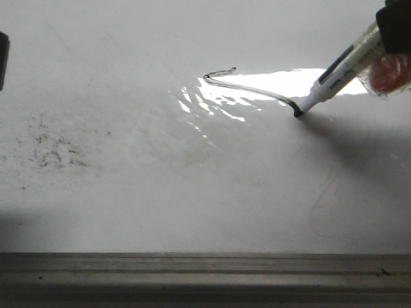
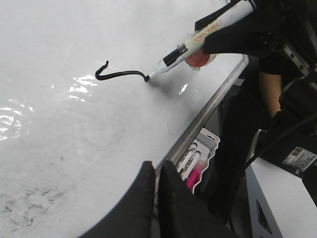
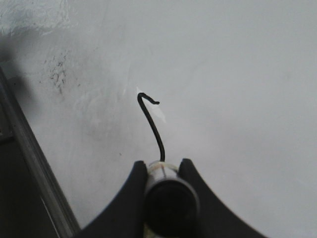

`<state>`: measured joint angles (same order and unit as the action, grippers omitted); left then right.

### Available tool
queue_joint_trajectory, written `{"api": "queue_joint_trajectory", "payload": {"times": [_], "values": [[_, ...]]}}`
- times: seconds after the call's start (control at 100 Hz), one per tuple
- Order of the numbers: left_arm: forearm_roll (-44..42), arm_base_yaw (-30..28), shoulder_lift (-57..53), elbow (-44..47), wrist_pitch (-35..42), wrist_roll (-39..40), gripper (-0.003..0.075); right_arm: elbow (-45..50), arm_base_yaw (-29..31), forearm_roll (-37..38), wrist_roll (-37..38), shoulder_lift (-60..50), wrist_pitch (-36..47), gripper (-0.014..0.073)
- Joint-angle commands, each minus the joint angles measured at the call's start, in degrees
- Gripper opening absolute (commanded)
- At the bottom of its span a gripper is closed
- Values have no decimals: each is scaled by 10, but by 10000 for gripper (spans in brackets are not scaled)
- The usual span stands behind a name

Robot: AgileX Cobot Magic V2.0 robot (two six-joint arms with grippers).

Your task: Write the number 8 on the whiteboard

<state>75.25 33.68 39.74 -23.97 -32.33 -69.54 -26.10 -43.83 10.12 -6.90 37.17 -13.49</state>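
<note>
The whiteboard (image 1: 192, 192) lies flat and fills the front view. My right gripper (image 1: 393, 29) is shut on a white marker (image 1: 343, 64) with a black band, tilted, its tip touching the board. The number 8 (image 1: 257, 90) shows as one thin black curved stroke with a small hook at its far end, running to the marker tip. The stroke also shows in the left wrist view (image 2: 121, 74) and the right wrist view (image 3: 154, 124). In the right wrist view the gripper (image 3: 162, 168) clasps the marker (image 3: 166, 196). My left gripper (image 2: 154, 168) is shut and empty over the board's edge.
A grey metal rail (image 1: 205, 273) runs along the board's near edge. Black speckle smudges (image 1: 51, 151) lie at the left. A bright glare patch (image 1: 270, 80) sits by the stroke. A white tray of markers (image 2: 198, 158) hangs beside the rail, and a person in dark clothes (image 2: 267, 89) stands there.
</note>
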Motion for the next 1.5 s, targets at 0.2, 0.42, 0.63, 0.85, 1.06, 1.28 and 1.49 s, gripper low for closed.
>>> {"api": "queue_joint_trajectory", "payload": {"times": [0.2,0.42,0.63,0.85,1.06,1.28,1.49], "values": [[22,1,-1,-16,2,1,-20,-7,7,5,-5,64,29,-63],[22,1,-1,-16,2,1,-20,-7,7,5,-5,90,84,-63],[22,1,-1,-16,2,1,-20,-8,7,16,-5,96,92,-63],[22,1,-1,-16,2,1,-20,-8,7,18,-5,96,98,-63],[22,1,-1,-16,2,1,-20,-8,7,25,-5,96,100,-63],[22,1,-1,-16,2,1,-20,-20,7,35,-5,96,96,-63],[22,1,-1,-16,2,1,-20,-41,14,45,-5,96,83,-63]]}}
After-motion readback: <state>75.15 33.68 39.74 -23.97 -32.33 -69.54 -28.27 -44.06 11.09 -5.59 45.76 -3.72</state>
